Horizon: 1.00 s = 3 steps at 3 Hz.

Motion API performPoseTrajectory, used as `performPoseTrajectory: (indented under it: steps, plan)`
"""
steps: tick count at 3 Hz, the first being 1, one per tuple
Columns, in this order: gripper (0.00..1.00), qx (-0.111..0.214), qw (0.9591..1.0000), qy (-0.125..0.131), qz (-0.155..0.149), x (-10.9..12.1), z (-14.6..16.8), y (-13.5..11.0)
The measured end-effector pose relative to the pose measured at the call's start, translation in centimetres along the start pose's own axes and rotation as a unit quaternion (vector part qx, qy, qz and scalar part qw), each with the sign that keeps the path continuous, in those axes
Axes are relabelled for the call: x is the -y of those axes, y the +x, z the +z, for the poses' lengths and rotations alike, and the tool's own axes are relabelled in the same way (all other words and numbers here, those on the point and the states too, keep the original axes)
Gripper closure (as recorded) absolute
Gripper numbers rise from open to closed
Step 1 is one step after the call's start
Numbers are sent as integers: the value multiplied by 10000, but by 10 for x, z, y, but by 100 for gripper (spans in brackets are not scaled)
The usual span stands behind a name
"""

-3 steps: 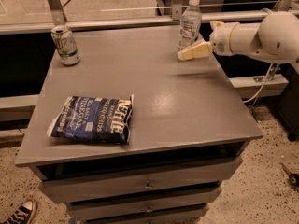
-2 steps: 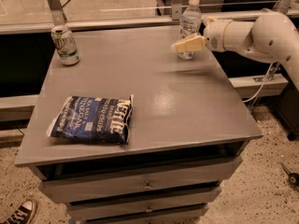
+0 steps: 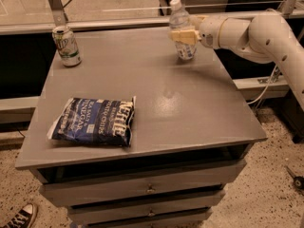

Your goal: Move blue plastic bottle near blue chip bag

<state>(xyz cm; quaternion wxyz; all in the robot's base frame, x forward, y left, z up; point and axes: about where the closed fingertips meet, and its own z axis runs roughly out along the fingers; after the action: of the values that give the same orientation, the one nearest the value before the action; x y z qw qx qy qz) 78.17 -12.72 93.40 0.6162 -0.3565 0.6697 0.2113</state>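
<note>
The blue plastic bottle (image 3: 179,17), clear with a white cap, stands upright at the far right of the grey table (image 3: 190,108). My gripper (image 3: 183,35) reaches in from the right on its white arm (image 3: 247,30) and sits at the bottle's middle, overlapping it at label height. The blue chip bag (image 3: 95,121) lies flat near the table's front left, far from the bottle.
A green-and-white soda can (image 3: 66,45) stands at the table's far left corner. Drawers (image 3: 147,189) sit under the tabletop. A railing runs behind the table. A shoe (image 3: 19,217) shows on the floor at the lower left.
My gripper has moved left and slightly back, from beside the bottle to its middle. The bottle has shifted left; the bag and can have not moved.
</note>
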Motion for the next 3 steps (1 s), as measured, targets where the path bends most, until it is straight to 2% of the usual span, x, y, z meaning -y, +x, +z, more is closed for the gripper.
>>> performPoseTrajectory:
  steps: [1,2,3]
  plan:
    - [62,36,10000,19,-20,-3,-5,-1]
    - [94,192,9998,41,-22,-19,-33,-20]
    - [100,569,9977,70,365,-36,-70,-36]
